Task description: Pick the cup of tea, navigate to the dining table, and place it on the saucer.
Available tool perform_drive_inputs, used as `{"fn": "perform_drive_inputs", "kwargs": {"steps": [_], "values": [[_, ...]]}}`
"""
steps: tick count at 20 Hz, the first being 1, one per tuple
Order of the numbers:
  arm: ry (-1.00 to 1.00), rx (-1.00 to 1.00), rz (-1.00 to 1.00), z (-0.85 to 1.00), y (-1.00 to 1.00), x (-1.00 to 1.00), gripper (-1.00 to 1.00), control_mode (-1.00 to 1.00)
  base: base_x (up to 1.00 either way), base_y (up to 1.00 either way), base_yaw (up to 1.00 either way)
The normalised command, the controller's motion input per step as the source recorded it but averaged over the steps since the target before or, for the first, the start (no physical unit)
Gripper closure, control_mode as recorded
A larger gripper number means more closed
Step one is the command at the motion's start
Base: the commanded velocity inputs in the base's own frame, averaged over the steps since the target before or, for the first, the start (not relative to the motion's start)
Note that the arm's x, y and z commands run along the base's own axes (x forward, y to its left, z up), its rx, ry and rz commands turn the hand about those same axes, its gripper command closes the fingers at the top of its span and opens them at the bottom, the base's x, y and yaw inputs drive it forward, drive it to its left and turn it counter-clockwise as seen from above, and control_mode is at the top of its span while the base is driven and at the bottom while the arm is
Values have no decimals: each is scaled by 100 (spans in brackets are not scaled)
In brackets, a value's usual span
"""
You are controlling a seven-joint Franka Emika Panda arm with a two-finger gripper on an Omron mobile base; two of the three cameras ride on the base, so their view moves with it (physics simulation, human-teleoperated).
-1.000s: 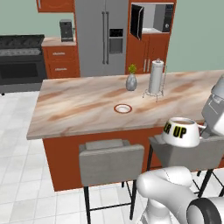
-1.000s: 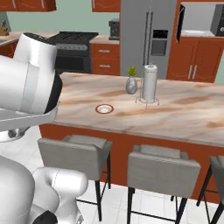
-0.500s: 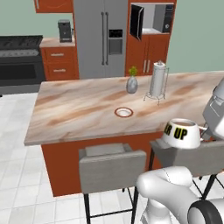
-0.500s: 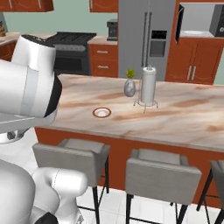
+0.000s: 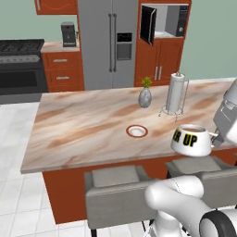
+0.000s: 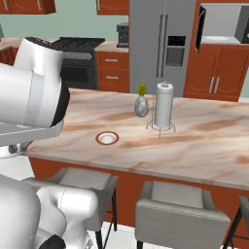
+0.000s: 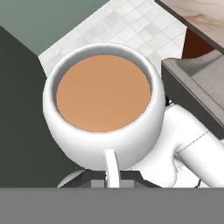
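The cup of tea [image 5: 190, 139], white with a black "UP" patch, hangs in the air in front of the dining table [image 5: 78, 134], above the stools. My gripper [image 5: 214, 138] is shut on its handle from the right. In the hand view the cup of tea [image 7: 103, 94] is level and full of brown liquid, and its handle runs down into my gripper [image 7: 109, 178]. The saucer [image 5: 137, 131], white with a reddish-brown rim, lies bare on the table to the left of and beyond the cup. The saucer [image 6: 107, 138] also shows on the dining table [image 6: 199, 151] in the right base view.
A paper towel holder [image 5: 176, 95] [image 6: 163, 108] and a small vase with a plant [image 5: 145, 96] [image 6: 141, 104] stand on the table behind the saucer. Grey stools [image 5: 116, 187] [image 6: 181, 206] line the near side. Fridge [image 5: 110, 41] and stove [image 5: 21, 65] stand along the back wall.
The whole scene has shifted: the base has driven closer to the table, so the table and saucer look larger and nearer. The cup stays held in the same pose.
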Motion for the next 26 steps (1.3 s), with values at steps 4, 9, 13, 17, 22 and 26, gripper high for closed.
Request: {"fn": "perform_drive_inputs", "kwargs": {"steps": [4, 9, 13, 17, 22, 26], "values": [[0, 0, 0, 0, 0, 0, 100, 100, 45, 14, -1], [0, 0, 0, 0, 0, 0, 100, 100, 24, 5, -2], [0, 0, 0, 0, 0, 0, 100, 100, 0, 1, 0], [0, 0, 0, 0, 0, 0, 100, 100, 0, 0, 0], [0, 0, 0, 0, 0, 0, 100, 100, 47, 1, -1], [0, 0, 0, 0, 0, 0, 100, 100, 38, 1, -2]]}}
